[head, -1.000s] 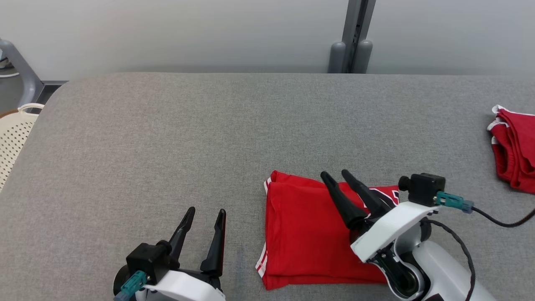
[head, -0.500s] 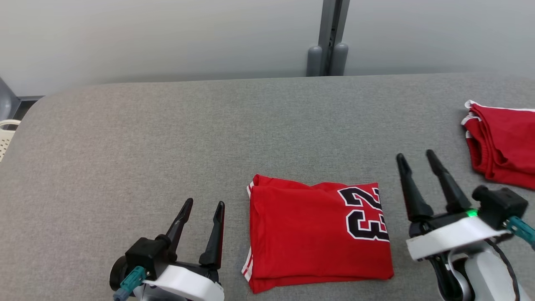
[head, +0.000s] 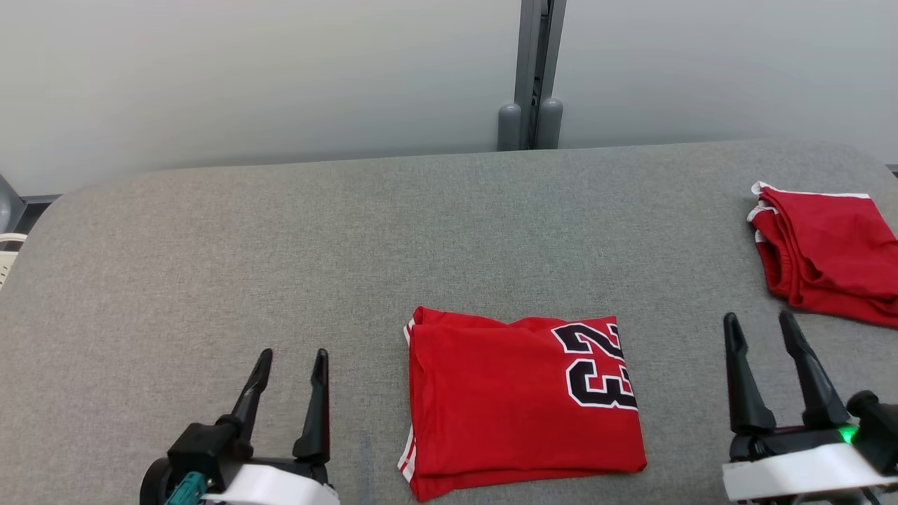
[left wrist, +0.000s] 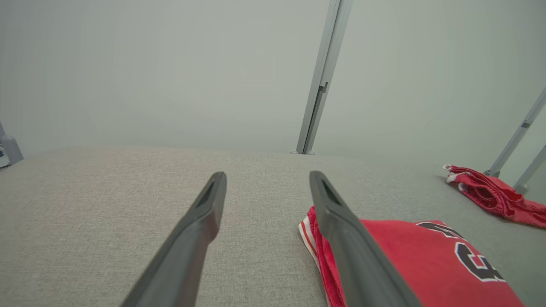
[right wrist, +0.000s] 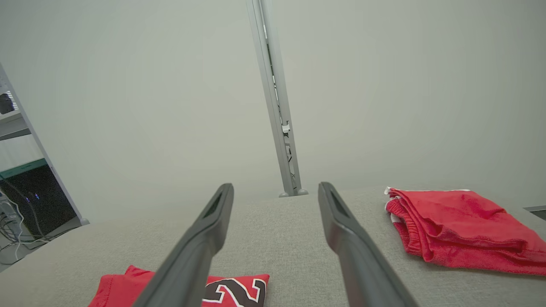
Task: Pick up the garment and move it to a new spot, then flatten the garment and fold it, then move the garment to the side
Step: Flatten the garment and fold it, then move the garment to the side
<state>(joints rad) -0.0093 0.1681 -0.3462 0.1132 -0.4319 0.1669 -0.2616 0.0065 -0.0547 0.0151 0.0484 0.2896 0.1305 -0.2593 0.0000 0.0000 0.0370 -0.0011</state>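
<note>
A folded red garment (head: 519,400) with a black "23" lies flat on the grey table near the front edge, between my two arms. It also shows as a red garment (left wrist: 422,260) at the lower right of the left wrist view and a red garment (right wrist: 230,290) at the bottom of the right wrist view. My left gripper (head: 291,361) stands open to its left, nothing between its fingers. My right gripper (head: 761,326) stands open to its right, also empty. Neither touches the cloth.
A second red garment (head: 824,252), folded loosely, lies at the table's far right (right wrist: 460,230). A grey post (head: 530,70) rises behind the table's (head: 280,245) back edge. A cream basket rim (head: 5,252) peeks in at the left edge.
My right gripper has lifted off the folded garment and drawn back to its right side. The head camera has shifted, so the whole scene sits further left and lower.
</note>
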